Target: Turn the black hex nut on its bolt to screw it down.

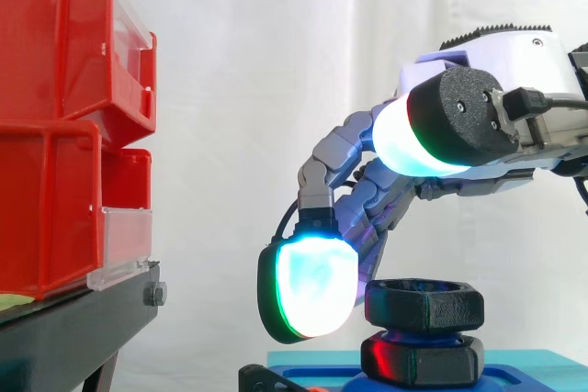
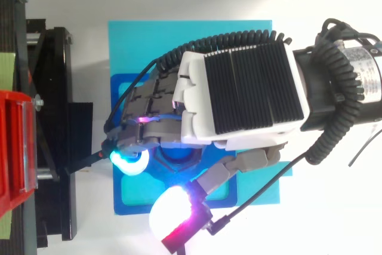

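- Black hex nut [image 1: 424, 305] sits high up, right above a second nut [image 1: 423, 360], on a blue base [image 1: 524, 364].
- The hand [image 2: 239, 94] hangs over the black nut and reaches down by its left side in the side view.
- I cannot tell if the hand holds the nut or is only close to it.
- I think the turning step is just starting.
- Next it needs a firm hold on the nut's flat sides, then a twist.
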Robot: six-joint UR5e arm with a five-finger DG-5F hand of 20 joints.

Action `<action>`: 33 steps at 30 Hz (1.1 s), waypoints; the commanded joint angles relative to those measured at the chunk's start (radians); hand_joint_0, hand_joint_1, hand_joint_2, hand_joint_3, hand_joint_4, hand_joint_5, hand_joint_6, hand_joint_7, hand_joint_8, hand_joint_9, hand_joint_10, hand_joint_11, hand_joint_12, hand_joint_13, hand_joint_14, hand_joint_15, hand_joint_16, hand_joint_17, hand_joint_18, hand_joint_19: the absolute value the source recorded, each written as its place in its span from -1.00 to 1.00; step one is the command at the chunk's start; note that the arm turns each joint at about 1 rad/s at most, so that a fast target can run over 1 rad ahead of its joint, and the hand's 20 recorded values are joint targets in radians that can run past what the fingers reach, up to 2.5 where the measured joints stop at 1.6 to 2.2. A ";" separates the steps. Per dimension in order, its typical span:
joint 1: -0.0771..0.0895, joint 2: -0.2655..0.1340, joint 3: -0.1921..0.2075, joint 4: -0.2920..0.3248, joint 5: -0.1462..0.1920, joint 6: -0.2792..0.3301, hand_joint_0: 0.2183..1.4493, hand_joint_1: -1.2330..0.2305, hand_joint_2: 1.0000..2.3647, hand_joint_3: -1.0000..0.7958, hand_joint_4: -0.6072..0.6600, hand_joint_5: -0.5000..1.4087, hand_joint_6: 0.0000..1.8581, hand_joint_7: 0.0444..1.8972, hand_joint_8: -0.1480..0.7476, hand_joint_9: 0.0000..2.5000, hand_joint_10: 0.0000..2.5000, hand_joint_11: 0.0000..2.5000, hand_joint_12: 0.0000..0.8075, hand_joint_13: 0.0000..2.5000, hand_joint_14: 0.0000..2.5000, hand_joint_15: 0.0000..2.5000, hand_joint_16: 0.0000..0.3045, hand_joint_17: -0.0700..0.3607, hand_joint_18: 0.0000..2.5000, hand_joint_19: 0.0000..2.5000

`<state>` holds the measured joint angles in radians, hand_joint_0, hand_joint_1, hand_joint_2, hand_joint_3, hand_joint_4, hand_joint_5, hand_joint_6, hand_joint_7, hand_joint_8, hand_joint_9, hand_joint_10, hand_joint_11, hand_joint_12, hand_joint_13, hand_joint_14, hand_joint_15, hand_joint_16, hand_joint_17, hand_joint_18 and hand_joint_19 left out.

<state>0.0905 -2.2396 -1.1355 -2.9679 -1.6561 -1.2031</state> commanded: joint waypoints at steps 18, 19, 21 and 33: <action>-0.040 0.000 0.000 -0.016 -0.070 -0.047 -0.56 0.35 -1.00 -0.44 0.54 -0.72 -0.08 -0.31 0.19 -0.43 -0.99 -0.53 0.01 -0.37 -0.99 -0.80 -0.63 -0.09 -0.31 -0.74; -0.041 0.000 0.000 -0.016 -0.070 -0.050 -0.56 0.34 -1.00 -0.44 0.53 -0.72 -0.08 -0.31 0.19 -0.43 -0.99 -0.54 0.01 -0.37 -0.99 -0.80 -0.63 -0.09 -0.30 -0.74; -0.044 0.000 -0.001 -0.016 -0.070 -0.055 -0.56 0.34 -1.00 -0.44 0.54 -0.72 -0.08 -0.31 0.19 -0.43 -0.99 -0.53 0.01 -0.36 -0.99 -0.80 -0.63 -0.09 -0.30 -0.74; -0.077 0.000 0.000 -0.025 -0.109 -0.055 -0.56 0.34 -1.00 -0.44 0.53 -0.72 -0.08 -0.31 0.19 -0.42 -0.99 -0.53 0.01 -0.35 -0.99 -0.80 -0.63 -0.09 -0.30 -0.73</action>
<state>0.0231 -2.2396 -1.1356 -2.9911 -1.7513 -1.2588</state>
